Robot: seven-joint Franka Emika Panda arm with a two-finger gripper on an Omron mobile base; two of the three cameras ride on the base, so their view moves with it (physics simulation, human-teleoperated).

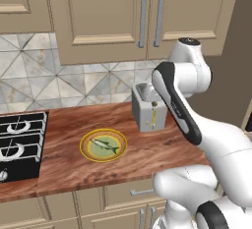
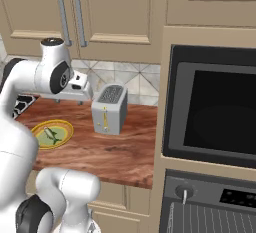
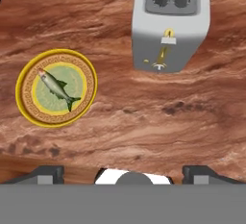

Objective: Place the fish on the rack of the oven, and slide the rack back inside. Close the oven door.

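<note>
Claw [image 3: 122,172] spread, above counter | fish [image 3: 56,88] on plate [image 3: 26,107], well apart

Wooden counter [image 1: 147,149] (reddish grain) carries plate [image 1: 86,149], toaster [image 1: 147,110] and stove [image 1: 19,144].

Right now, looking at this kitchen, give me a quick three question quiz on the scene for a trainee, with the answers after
1. True or false: the fish lies on the yellow-rimmed plate.
2. What stands on the counter on the oven side of the plate? A) a kettle B) a toaster C) a pot
3. Fill in: the gripper hangs above the counter with its jaws ____ and nothing between them.

Key:
1. True.
2. B, the silver toaster.
3. Open.
</note>
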